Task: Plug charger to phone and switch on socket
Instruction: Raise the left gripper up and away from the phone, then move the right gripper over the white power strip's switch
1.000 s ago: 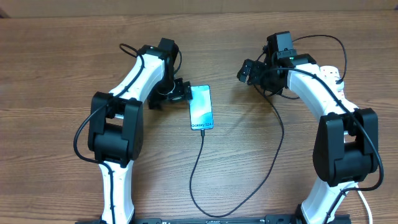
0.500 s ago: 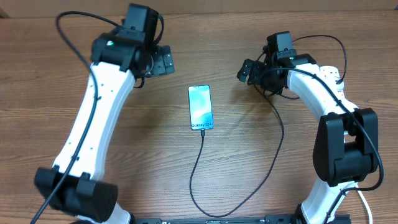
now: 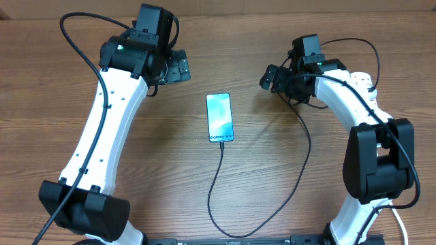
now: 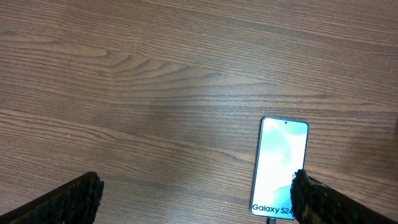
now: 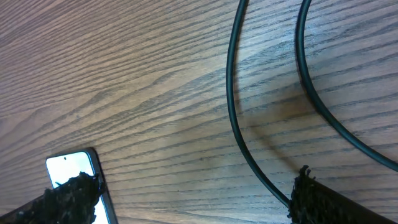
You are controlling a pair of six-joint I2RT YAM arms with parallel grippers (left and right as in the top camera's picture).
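The phone (image 3: pixel 219 118) lies flat mid-table, blue-teal screen up, with "Galaxy" text at its near end. The charger (image 3: pixel 216 184), a thin black cable, meets the phone's near end, loops toward the front edge and rises toward the right arm. Its plug is hidden. My left gripper (image 3: pixel 180 67) is open and empty, raised behind and left of the phone. The left wrist view shows the phone (image 4: pixel 280 165) by its right finger, jaws (image 4: pixel 196 199) apart. My right gripper (image 3: pixel 267 78) is open and empty, right of the phone. The socket is out of view.
The right wrist view shows my open jaws (image 5: pixel 196 199), the phone's corner (image 5: pixel 71 168) and two black cables (image 5: pixel 233 106) on the wood. The table (image 3: pixel 61 116) is brown wood grain. A white cord end (image 3: pixel 398 216) shows at the front right.
My left gripper has left the phone's left edge and moved up and back to the far left. The phone, cable and right arm have not moved.
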